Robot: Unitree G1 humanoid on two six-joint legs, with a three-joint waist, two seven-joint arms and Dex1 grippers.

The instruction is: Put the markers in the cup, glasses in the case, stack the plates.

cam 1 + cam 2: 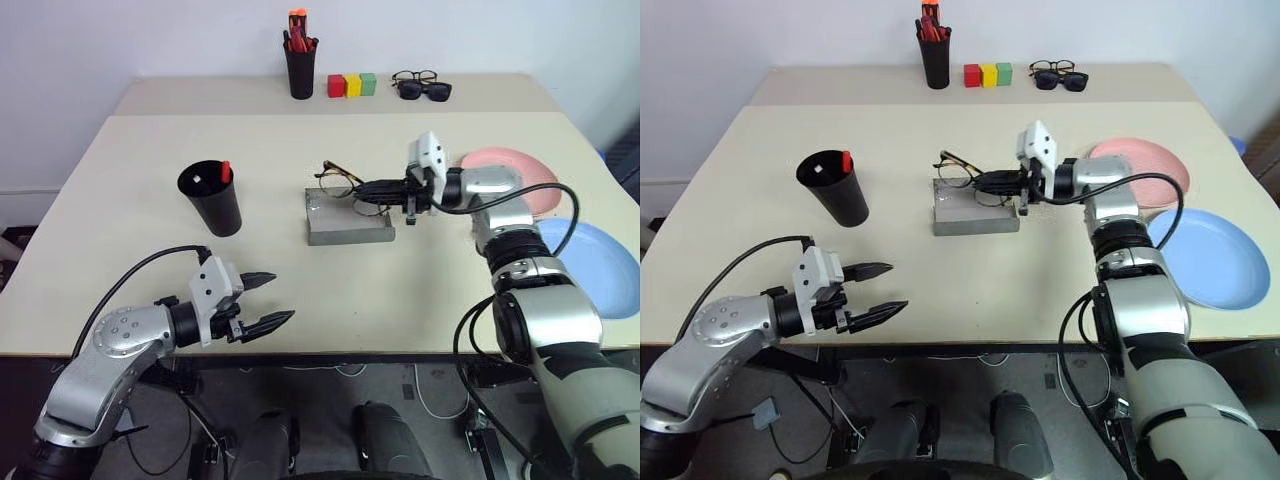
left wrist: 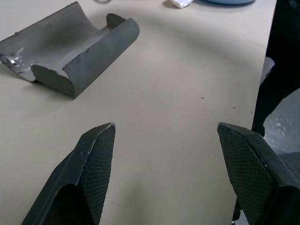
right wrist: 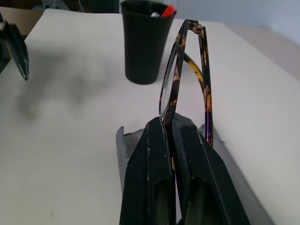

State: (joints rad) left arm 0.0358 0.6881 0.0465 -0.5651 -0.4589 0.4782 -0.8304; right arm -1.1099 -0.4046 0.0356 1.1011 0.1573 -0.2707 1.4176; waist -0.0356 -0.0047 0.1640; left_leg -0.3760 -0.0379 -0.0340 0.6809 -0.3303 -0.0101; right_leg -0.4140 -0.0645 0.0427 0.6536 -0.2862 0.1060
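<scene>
Two black fingers of the right gripper (image 1: pixel 372 187) pinch the glasses (image 1: pixel 342 180) above the open case (image 1: pixel 347 222); the left gripper (image 1: pixel 268 299) hangs wide apart, holding nothing, near the table's (image 1: pixel 120 240) front edge.

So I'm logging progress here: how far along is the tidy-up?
Done: the markers stand in the cup. In hand: the right gripper holds the glasses above the open case; the left gripper is open and idle. Left: glasses into the case, then stacking the pink plate and blue plate, lying side by side.
</scene>
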